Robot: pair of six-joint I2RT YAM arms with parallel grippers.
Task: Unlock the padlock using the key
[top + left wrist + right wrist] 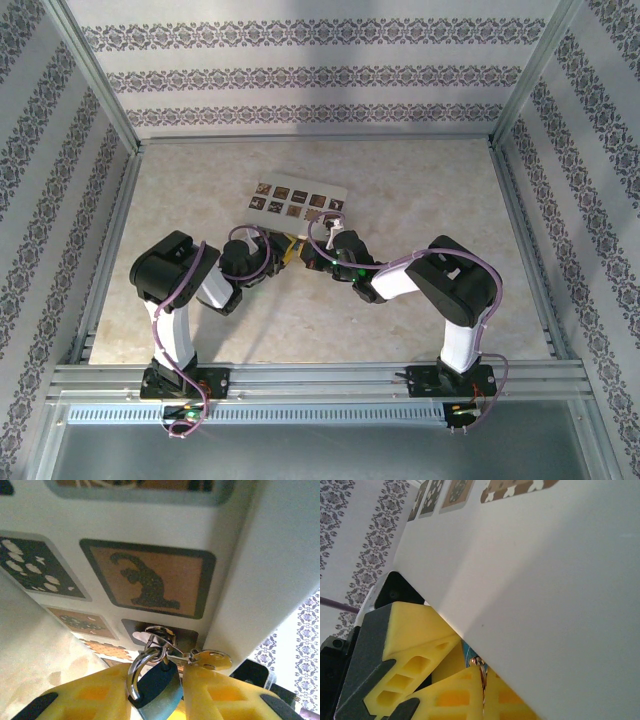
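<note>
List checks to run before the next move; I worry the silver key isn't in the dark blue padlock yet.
1. Left gripper holds dark blue padlock: ok.
2. Sight of silver key beside silver shackle: ok.
3. Key seated in keyhole: cannot tell.
4. Right gripper shut: ok.
5. Right gripper holding key: ok.

Left arm [172, 268], right arm [452, 285] fold inward, wrists nearly meeting; left jaws gripping, right jaws pressed together

padlock [159, 692]: teal | left pincer [159, 676]: yellow | walls [300, 80]: grey floral stripes | table [420, 190]: beige marbled
</note>
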